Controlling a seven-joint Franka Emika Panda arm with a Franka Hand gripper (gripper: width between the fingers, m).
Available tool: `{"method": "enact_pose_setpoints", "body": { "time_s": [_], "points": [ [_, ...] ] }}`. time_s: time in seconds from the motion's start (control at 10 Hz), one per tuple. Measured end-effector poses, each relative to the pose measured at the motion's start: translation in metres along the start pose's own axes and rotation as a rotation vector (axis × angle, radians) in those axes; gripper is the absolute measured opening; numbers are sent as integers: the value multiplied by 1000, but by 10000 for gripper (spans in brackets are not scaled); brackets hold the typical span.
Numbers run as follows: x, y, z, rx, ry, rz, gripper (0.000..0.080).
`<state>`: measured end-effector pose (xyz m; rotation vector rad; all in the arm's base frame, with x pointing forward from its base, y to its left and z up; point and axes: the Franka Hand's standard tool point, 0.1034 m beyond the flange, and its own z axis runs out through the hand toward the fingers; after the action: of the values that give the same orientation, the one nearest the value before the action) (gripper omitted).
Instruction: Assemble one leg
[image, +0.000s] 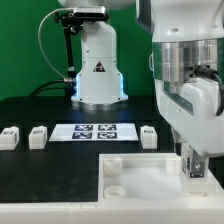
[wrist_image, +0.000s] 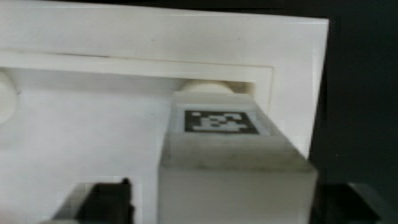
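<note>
Arm pose: my arm comes down from the top at the exterior view's right, with the wrist vertical and the tool (image: 194, 168) pointing straight down.
Tool position: low over the near edge of the tray (image: 150, 192), toward the exterior view's right.
Tool state: the leg (wrist_image: 222, 150) stands between my fingers (wrist_image: 107, 205). A dark strip shows beside the visible finger, and I am letting go of the leg.
Tray contents: the leg's lower end sits at an inner corner of the rim, where it meets a rounded feature too blurred to identify. Two round holes show near the corner at the exterior view's left.
Leg axis: the long axis lies along my tool's axis, upright, with the lower end toward the tray.
Leg facing: the tagged face is turned toward the wrist camera.
Bench (image: 40, 110): it carries loose leg (image: 10, 137), loose leg (image: 38, 136) and loose leg (image: 150, 136), lying in a row behind the tray.
Marker board (image: 95, 131): it lies flat between the second and third loose legs.
</note>
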<state>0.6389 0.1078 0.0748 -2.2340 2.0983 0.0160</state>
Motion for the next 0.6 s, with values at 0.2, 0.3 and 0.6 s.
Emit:
{"method": "enact_pose_setpoints", "body": {
  "time_s": [0.2,0.3,0.6],
  "points": [
    [-1,-2,-1,-4,-2,-341,613],
    [-1,-2,-1,-5,-1,-469,642],
    [2,-2,-1,-7,4,-826,649]
  ]
}}
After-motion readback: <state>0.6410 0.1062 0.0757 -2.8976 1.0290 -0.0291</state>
